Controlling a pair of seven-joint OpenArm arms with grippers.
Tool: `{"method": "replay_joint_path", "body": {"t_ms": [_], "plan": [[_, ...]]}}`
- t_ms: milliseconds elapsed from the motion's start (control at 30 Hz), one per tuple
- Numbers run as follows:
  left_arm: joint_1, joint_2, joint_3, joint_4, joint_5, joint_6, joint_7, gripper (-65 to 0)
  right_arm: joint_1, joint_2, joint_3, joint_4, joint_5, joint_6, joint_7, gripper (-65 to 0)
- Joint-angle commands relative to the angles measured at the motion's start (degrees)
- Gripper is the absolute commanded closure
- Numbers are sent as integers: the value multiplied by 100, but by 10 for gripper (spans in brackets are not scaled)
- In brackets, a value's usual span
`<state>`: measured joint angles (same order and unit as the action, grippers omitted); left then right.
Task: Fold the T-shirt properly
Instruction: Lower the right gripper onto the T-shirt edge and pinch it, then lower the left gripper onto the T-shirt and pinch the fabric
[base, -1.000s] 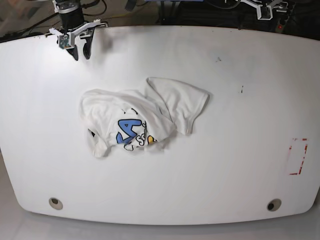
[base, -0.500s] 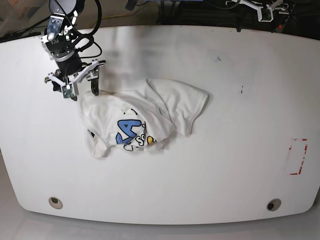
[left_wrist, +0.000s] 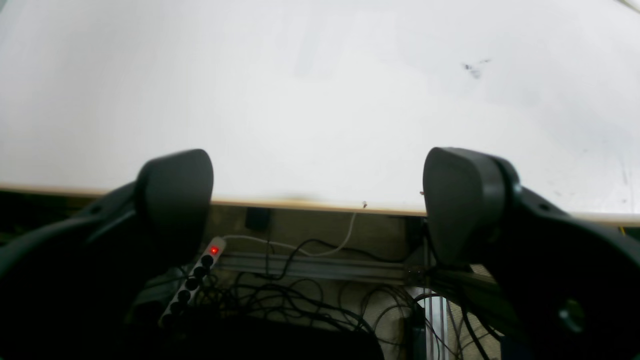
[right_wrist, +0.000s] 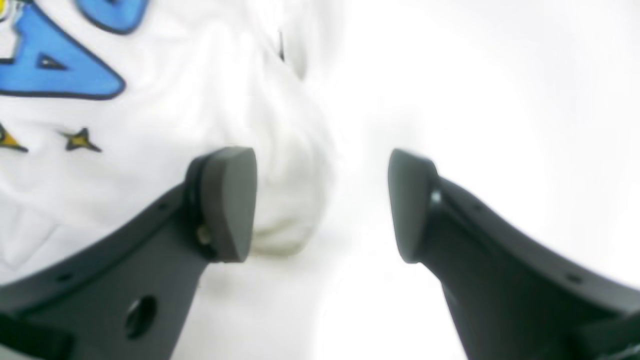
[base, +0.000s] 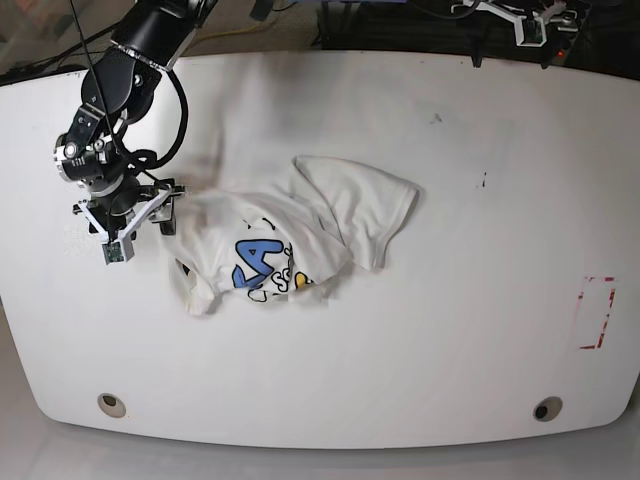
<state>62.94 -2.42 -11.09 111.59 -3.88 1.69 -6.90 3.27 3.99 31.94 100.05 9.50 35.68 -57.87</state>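
One white table (base: 420, 340) filled nearly the whole base view, and every other thing lay on it or hung at its rim. Crumpled on the table, a little toward the right arm's side of its middle, was the T-shirt (base: 330, 205), bunched in loose folds with a blue letter and a bit of yellow print showing on the side nearer the table's front edge, and one plain white flap thrown out toward the table's middle. Above the shirt's outer edge stood the right arm (base: 120, 90), bent down from the table's far rim. Its right gripper (base: 150, 217) hung at that edge of the T-shirt; in the wrist view the right gripper (right_wrist: 322, 200) had its jaws standing apart, a soft fold of the white cloth lying just beside one finger (right_wrist: 227, 200) and partly in the gap, bare table under the other, and nothing pinched between them. By the table's far corner on the other side, the left gripper (left_wrist: 317, 210) hung over the table's edge with its jaws spread wide and empty, well apart from the T-shirt. A red outlined marking (base: 597, 313) sat on the table near that same side, and two small round holes (base: 111, 405) lay near the front rim.
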Motion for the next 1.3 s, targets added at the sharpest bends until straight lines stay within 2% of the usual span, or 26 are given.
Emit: {"method": "replay_joint_path", "body": {"t_ms": [0,200,433,533,700,1033,1133,1200,1267], "plan": [[102,-27,-12,72,23,37,-124,-650,249,54,19,-242,74,14,103,-395],[-4,-290,-20,72,23,37,-124,-650,574,45,36,-1113,74,5,147,-395],[-83,-334,-29,72,23,37,-124,-650,592,36,239,-1456,31,-21,534,-395],[-259,-334,-29,72,23,37,-97,-650,653,159,256,-1754,66,-21,543,-393],[-681,-334,-29,124,14,37,518,-650,662,221,265,-2018,74,-21,560,-393],[-1797,-326,24,124,14,28,1116,-650,653,177,265,-2045,74,-21,613,-388],[-2201,-326,138,124,14,28,1573,-650,618,168,265,-2053,74,-21,683,-319],[-2421,-326,199,124,14,28,1828,-650,610,168,265,-2053,74,-21,683,-238],[-2746,-326,270,124,14,28,2083,-650,610,168,265,-2045,74,-21,683,-120]]}}
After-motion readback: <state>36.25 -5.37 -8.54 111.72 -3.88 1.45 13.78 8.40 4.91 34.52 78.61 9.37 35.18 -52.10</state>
